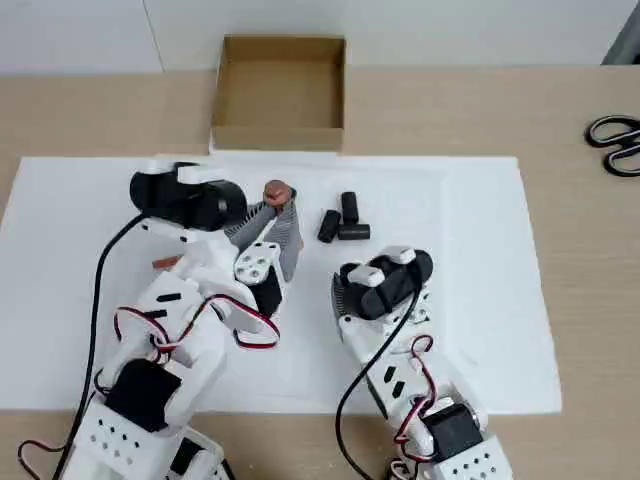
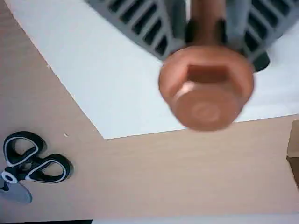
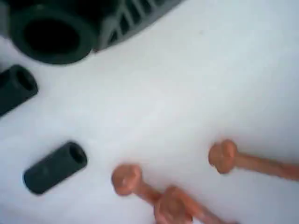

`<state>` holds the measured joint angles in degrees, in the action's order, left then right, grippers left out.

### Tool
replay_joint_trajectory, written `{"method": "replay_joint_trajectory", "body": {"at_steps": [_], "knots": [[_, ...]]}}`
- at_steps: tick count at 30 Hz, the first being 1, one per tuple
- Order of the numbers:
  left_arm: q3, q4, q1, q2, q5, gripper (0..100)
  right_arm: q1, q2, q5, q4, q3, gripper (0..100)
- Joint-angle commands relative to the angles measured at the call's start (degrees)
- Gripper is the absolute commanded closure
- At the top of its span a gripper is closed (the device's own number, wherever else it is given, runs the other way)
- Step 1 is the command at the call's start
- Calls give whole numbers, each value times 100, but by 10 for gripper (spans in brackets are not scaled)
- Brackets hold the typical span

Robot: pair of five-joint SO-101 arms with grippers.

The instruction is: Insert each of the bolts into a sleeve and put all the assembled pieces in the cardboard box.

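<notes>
My left gripper [image 1: 278,208] is shut on a copper bolt [image 1: 278,191], held off the white mat just in front of the cardboard box [image 1: 282,90]. In the left wrist view the bolt's hex head [image 2: 205,88] faces the camera between the grey fingers [image 2: 135,18]. My right gripper [image 3: 58,25] is shut on a black sleeve [image 3: 46,49], its open bore toward the camera. Three loose sleeves [image 3: 53,168] [image 3: 14,88] and three copper bolts [image 3: 126,179] [image 3: 224,156] [image 3: 173,207] lie on the mat. In the high view three sleeves [image 1: 341,220] lie between the arms, with the right arm [image 1: 385,280] just in front of them.
Scissors [image 1: 615,145] lie on the bare wood at the far right, off the white mat [image 1: 480,300]. The scissors [image 2: 32,161] and a corner of the box [image 2: 294,147] appear in the left wrist view. A copper piece [image 1: 165,262] pokes out beside the left arm.
</notes>
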<state>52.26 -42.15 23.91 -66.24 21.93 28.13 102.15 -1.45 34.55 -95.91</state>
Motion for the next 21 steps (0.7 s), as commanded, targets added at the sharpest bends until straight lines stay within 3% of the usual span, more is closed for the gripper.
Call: {"method": "replay_joint_trajectory", "body": {"at_steps": [1,21], "knots": [[-277,18,105,-141,0,993,-31,84,-18,-136,-53,995],[22,26,413,-97,26,993,444,84,-18,-585,0,995]]}}
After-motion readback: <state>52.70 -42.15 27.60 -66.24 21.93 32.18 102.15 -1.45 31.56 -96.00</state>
